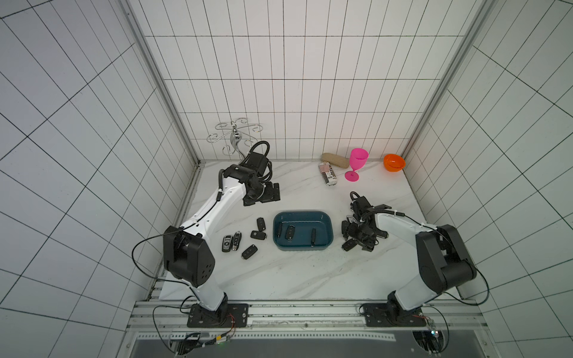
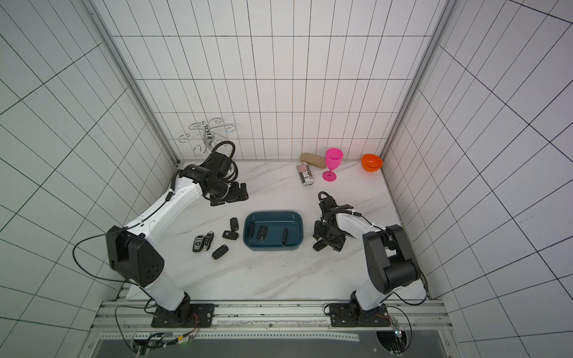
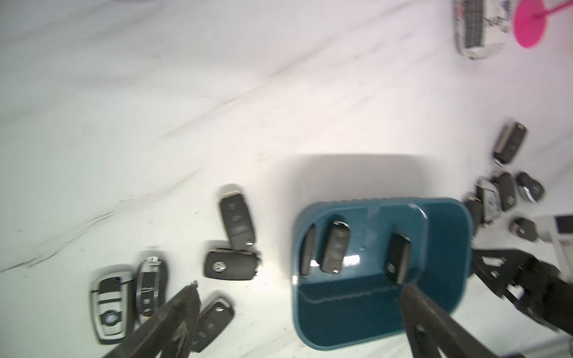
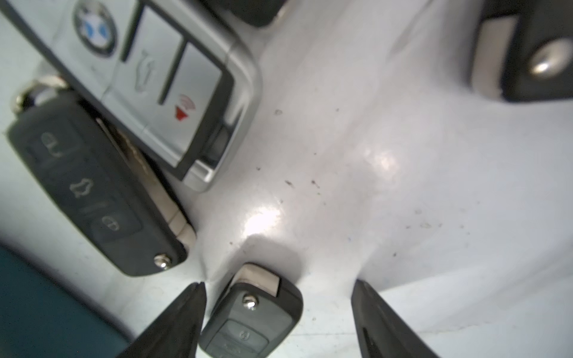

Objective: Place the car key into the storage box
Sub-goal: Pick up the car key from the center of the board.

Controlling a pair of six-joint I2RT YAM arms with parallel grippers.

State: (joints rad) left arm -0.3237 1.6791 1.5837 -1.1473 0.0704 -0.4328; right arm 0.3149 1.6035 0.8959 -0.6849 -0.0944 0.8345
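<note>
The storage box (image 1: 304,247) (image 2: 273,247) is a shallow teal tub in mid-table with three black car keys lying in it, one of them (image 1: 290,232). Several more keys lie left of it, such as a silver-trimmed one (image 1: 227,243). My right gripper (image 1: 356,244) (image 4: 277,286) is low over a key cluster right of the box. It stands open astride a black flip car key (image 4: 254,310) (image 1: 348,245), with a gap on one side. My left gripper (image 1: 263,196) (image 3: 300,285) hangs open and empty above the table, behind the left keys.
Beside the straddled key lie a silver BMW fob (image 4: 161,77) and a black flip key (image 4: 93,192). At the back right stand a pink goblet (image 1: 356,164), an orange bowl (image 1: 394,162), a tan case (image 1: 335,160) and a patterned roll (image 1: 328,175). A wire rack (image 1: 234,136) stands back left.
</note>
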